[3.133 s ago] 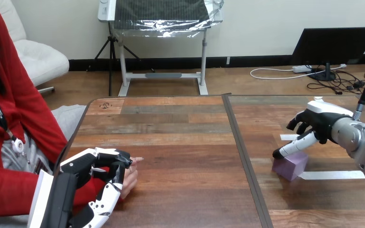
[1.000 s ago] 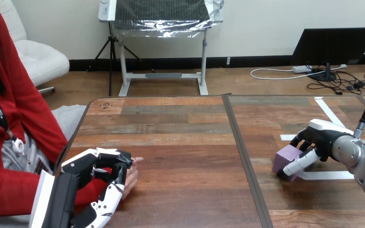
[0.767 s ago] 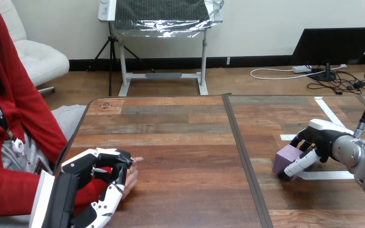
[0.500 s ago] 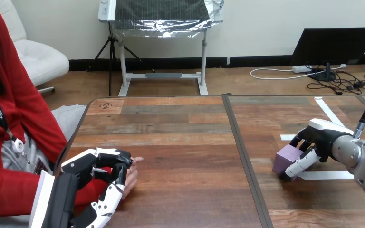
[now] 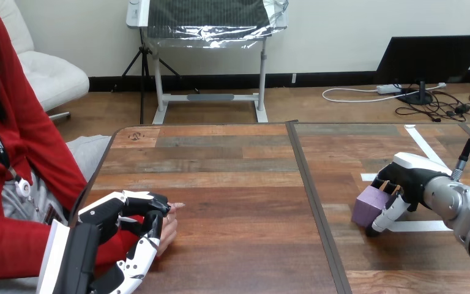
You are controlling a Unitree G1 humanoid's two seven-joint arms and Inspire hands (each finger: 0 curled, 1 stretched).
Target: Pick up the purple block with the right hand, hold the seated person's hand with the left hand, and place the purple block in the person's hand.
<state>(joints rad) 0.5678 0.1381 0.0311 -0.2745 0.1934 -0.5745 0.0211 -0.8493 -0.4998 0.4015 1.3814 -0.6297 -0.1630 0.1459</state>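
The purple block (image 5: 370, 206) is at the right of the wooden table (image 5: 232, 165), and my right hand (image 5: 404, 184) has its fingers and thumb curled round it. The block looks tilted, with its lower edge close to the tabletop. At the table's near left, my left hand (image 5: 125, 223) is curled in front of the person's hand (image 5: 167, 228), whose fingertips stick out past my fingers. The person's red sleeve (image 5: 12, 245) runs off to the left.
White tape strips (image 5: 425, 225) lie on the table under and behind my right hand. A dark seam (image 5: 309, 184) runs front to back down the middle of the table.
My right hand came down onto the purple block and closed round it. My left hand has stayed in front of the person's hand.
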